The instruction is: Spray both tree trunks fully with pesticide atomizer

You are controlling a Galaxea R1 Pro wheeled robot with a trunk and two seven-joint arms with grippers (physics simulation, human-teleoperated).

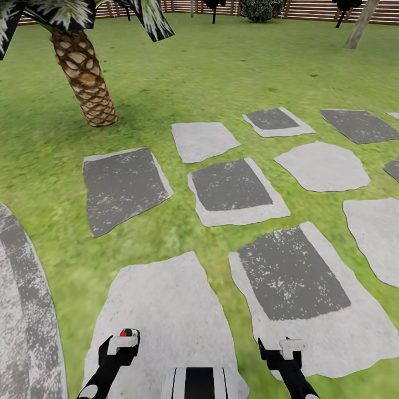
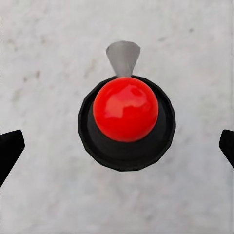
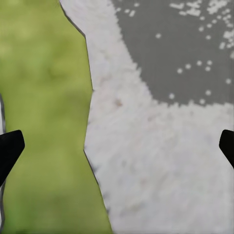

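The atomizer [image 2: 126, 122], carrying no readable label, is sitting between the spread left gripper [image 2: 117, 146] fingers above a pale paving slab [image 1: 166, 310]. The right gripper [image 3: 117, 146] is hanging spread over a slab edge beside grass [image 1: 221, 72].

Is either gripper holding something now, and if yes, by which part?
Nothing is held. The left gripper is open above the red-topped atomizer, its fingers clear of it. The right gripper is open over a paving stone.
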